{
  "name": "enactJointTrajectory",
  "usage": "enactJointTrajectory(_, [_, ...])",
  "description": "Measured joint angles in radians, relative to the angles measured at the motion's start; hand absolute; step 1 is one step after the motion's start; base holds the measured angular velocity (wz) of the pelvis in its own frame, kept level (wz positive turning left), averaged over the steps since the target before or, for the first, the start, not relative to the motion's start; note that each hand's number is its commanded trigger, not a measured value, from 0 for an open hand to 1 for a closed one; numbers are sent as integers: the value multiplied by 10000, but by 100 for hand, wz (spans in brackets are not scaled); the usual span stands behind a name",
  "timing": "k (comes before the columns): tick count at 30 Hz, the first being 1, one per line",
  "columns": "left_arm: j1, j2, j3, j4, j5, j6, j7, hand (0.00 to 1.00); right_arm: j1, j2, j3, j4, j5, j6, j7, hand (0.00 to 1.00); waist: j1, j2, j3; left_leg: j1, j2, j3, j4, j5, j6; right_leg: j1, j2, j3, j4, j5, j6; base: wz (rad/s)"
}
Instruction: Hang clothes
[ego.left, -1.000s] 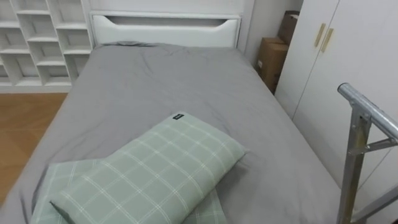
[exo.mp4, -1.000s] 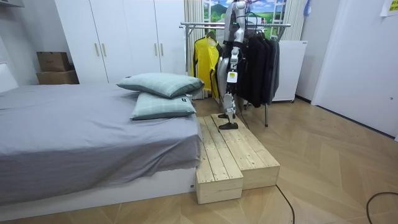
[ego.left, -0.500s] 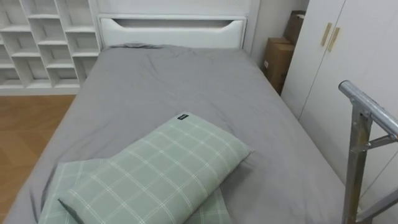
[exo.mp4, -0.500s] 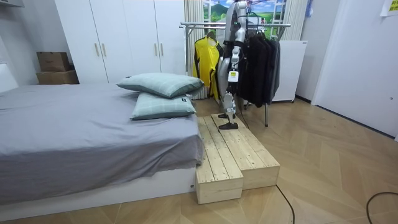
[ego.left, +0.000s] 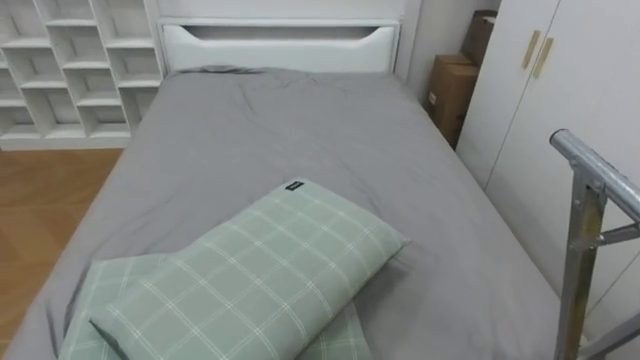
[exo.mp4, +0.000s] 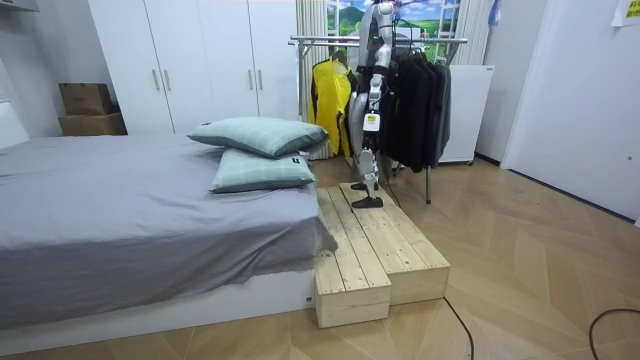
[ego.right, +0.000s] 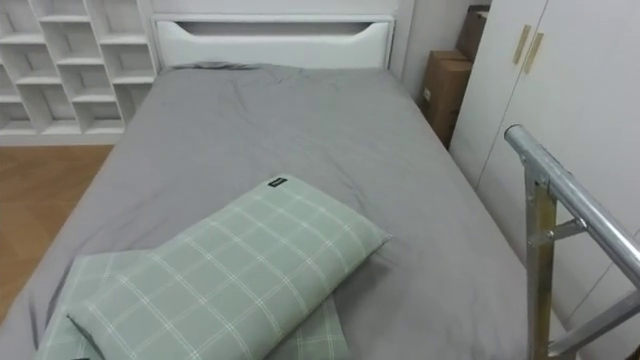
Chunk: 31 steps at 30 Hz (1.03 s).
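The robot stands on a low wooden platform (exo.mp4: 375, 250) at the foot of the bed (ego.left: 270, 130), facing along it, with the clothes rack (exo.mp4: 320, 41) just beside it on its right. The clothes are on that rack: a yellow garment (exo.mp4: 330, 95) hangs at the end nearer the bed, and a bunch of dark clothes (exo.mp4: 415, 100) hangs further along. From here the robot's left arm hangs down its side, and its left hand (exo.mp4: 368, 124) is at about thigh height, open and holding nothing. On the grey sheet at the bed's foot end lie two green checked pillows, the upper pillow (ego.left: 270, 275) resting slantwise across the lower pillow (ego.left: 95, 300). At the far end is a white headboard (ego.left: 280, 40), with white cubby shelves (ego.left: 70, 60) to its left. On the bed's right side, cardboard boxes (ego.left: 452, 85) sit in the corner next to a white wardrobe (ego.left: 560, 80).
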Motion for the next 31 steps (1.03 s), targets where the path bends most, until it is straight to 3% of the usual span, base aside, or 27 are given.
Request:
enactJointTrajectory(18, [194,77,-383,-230,4,-219,-121,0,30,-19,10,-98,-3,-58,-19,0,-31,98,120,-5,-4,-75,-84,-13,-20,-9,12,-33,23,15,-23,1])
enactJointTrajectory(31, [127,79,-396,-300,329,-338,-171,0,69,-5,37,-90,6,-313,-14,0,-59,148,92,-4,-5,-75,-82,-12,-19,-9,13,-28,31,16,-24,0])
